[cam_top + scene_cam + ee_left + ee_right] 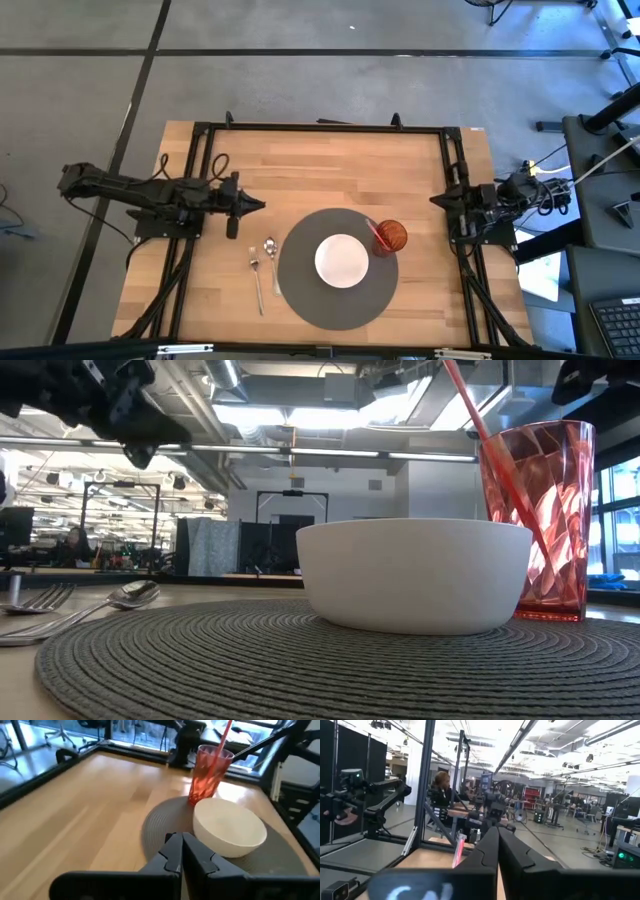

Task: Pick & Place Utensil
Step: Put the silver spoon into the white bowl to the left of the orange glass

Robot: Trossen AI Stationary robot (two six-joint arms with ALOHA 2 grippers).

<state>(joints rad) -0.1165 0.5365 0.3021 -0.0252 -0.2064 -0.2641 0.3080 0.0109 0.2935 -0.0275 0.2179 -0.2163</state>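
A metal spoon and a metal fork lie flat on the wood table just left of a round grey placemat; both show at the left of the low view, spoon and fork. A white bowl sits on the mat's middle. My left gripper hovers shut above the table, up-left of the spoon, touching nothing; its shut fingers point toward the bowl. My right gripper waits shut at the table's right edge.
A red ribbed plastic cup with a red straw stands on the mat's right edge, beside the bowl, also plain in the low view as the cup. A black frame rims the table. Bare wood lies along the far half.
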